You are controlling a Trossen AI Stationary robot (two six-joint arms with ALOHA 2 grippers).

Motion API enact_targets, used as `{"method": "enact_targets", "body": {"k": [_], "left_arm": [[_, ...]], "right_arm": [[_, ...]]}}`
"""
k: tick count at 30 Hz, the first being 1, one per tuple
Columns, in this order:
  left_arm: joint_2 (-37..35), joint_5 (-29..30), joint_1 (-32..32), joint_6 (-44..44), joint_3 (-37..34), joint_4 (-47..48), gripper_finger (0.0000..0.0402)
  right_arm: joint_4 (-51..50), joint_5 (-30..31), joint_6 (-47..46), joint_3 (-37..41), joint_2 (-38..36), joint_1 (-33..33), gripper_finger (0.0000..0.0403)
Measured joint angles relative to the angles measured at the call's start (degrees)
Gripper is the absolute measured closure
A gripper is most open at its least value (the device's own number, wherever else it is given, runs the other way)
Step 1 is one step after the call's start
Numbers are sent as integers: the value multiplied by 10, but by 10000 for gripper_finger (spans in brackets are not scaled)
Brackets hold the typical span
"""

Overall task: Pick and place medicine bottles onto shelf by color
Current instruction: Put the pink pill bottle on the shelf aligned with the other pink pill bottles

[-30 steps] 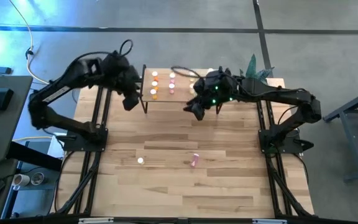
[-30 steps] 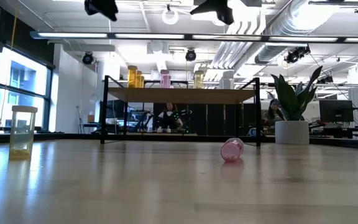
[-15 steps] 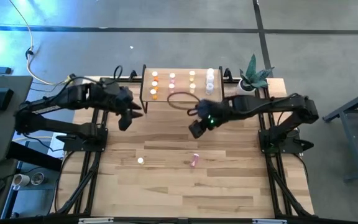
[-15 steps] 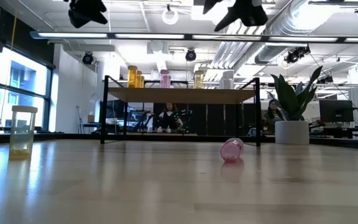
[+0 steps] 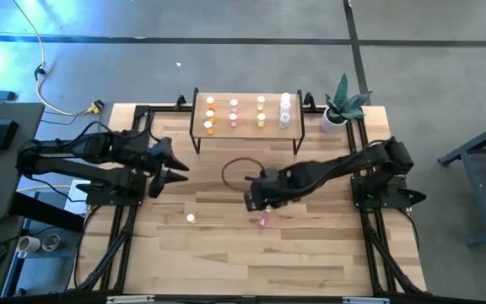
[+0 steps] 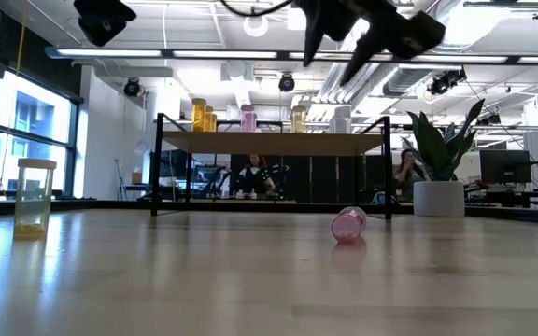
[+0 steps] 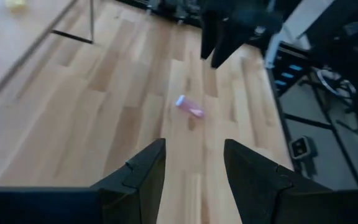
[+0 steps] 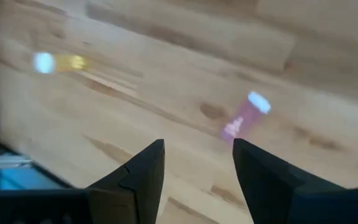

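right gripper [image 5: 255, 201] above mid-table, fingers apart w/ nothing between, still well above small pink pill bottle w/ white cap [image 5: 264, 218] lying on its side on light-wood tabletop [image 5: 310, 253]. left gripper [image 5: 160, 173] hovering over table's left part, fingers apart too, empty. small yellow pill bottle w/ white cap [image 5: 191, 219] upright, well apart from pink one. low light-wood shelf on thin black legs [image 5: 247, 127] at far edge, carrying orange, pink, yellow & clear bottles in rows. potted green plant in white pot [image 5: 339, 105] by shelf's right end
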State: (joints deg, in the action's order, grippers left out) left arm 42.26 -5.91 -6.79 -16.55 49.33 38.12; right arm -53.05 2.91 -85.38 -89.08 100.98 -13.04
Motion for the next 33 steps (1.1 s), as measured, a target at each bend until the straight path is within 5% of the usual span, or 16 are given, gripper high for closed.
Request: {"method": "enact_targets", "body": {"k": [16, 33], "left_arm": [[-22, 1, 69, -9, -23, -12, 247], [-21, 3, 78, -19, -23, -3, 247]], "right_arm": [[0, 32, -164, 0, 141, -48, 222], [8, 26, -192, 0, 210, -43, 228]]}}
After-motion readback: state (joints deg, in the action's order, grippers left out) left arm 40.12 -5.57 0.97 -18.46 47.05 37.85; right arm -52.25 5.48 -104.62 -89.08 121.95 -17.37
